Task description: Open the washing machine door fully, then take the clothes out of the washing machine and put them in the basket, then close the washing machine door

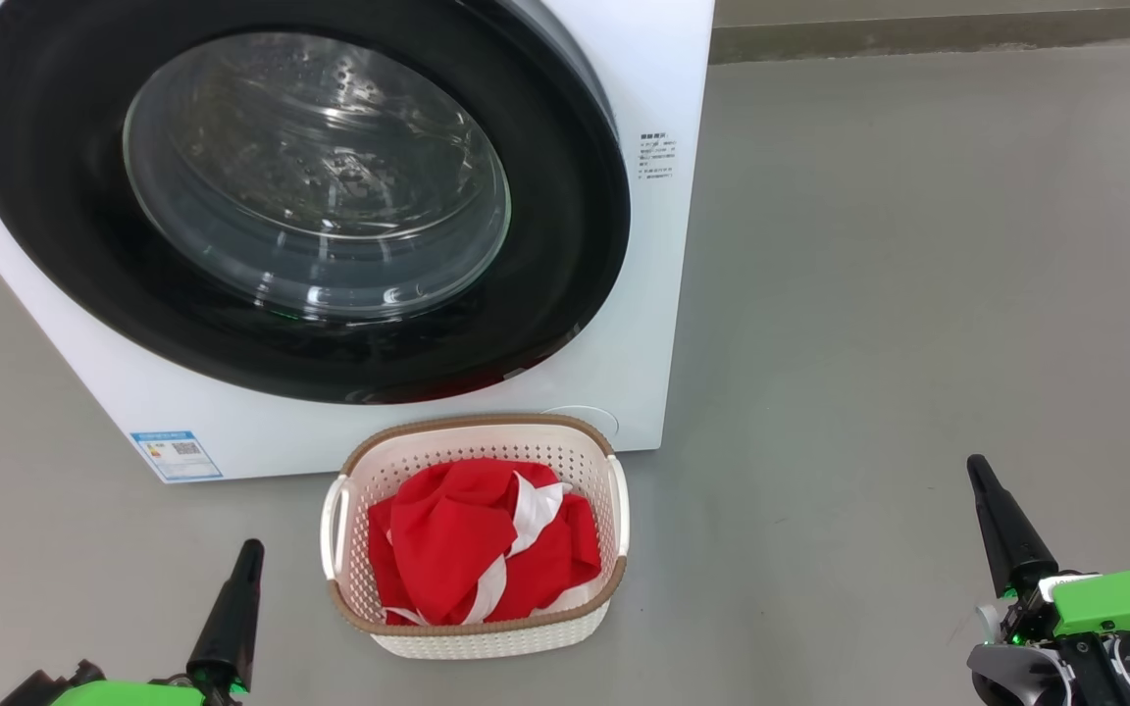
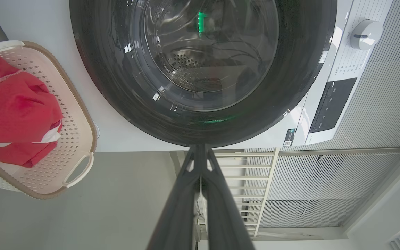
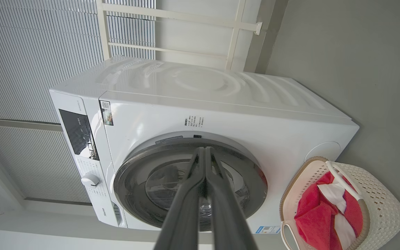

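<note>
My left fingers (image 1: 231,613) and right fingers (image 1: 1006,539), each pair pressed together on nothing, rest low either side of the basket (image 1: 487,424), set close under the washing machine door (image 1: 565,245) for a short carry, the clothes (image 1: 467,549) heaped inside it, that door looking flush on the washing machine (image 1: 643,78).

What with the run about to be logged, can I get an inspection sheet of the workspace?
Surface: smooth grey floor.
Job's things: washing machine door shut on the washing machine; clothes piled in the basket, which stands on the floor in front of it.
Clutter: nothing seen.
Pincers: left pincer and right pincer both shut, holding nothing, apart from the basket.
Cables: nothing seen on the floor.
Surroundings: ribbed wall behind the machine.
</note>
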Controlling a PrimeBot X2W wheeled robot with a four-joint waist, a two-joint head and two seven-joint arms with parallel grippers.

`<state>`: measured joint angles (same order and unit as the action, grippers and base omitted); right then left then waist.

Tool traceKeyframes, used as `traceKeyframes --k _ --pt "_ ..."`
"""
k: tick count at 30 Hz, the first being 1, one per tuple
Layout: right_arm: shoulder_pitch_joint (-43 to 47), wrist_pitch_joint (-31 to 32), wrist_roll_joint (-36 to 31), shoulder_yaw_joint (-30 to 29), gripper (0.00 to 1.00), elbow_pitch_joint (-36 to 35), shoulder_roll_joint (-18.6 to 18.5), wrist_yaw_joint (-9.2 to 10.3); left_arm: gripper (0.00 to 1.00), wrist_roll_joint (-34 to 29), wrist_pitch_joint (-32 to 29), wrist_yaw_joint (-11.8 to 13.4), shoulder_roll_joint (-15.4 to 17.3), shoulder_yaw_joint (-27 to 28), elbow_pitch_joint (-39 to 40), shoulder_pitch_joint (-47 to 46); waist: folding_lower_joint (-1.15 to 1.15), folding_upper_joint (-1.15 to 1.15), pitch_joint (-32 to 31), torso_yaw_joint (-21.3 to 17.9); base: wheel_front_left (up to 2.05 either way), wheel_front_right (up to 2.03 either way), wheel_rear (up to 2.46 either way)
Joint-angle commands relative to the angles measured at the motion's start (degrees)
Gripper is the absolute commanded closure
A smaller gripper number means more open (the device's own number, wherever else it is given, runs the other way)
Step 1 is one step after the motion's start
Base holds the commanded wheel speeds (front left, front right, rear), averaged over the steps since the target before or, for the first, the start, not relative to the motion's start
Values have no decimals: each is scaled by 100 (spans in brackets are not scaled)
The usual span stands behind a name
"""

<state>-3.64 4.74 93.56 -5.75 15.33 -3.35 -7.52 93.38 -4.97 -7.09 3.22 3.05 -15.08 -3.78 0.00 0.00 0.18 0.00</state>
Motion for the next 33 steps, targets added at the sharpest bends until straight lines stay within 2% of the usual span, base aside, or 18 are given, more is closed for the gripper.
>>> traceKeyframes --k 1,33 --pt "-238 37 3 94 100 -141 -77 3 100 2 -33 -40 73 199 109 -228 0 0 0 0 0 0 0" --pt "-243 84 -46 35 100 -137 -36 3 100 -42 -74 -40 36 251 107 -232 0 0 0 0 0 0 0"
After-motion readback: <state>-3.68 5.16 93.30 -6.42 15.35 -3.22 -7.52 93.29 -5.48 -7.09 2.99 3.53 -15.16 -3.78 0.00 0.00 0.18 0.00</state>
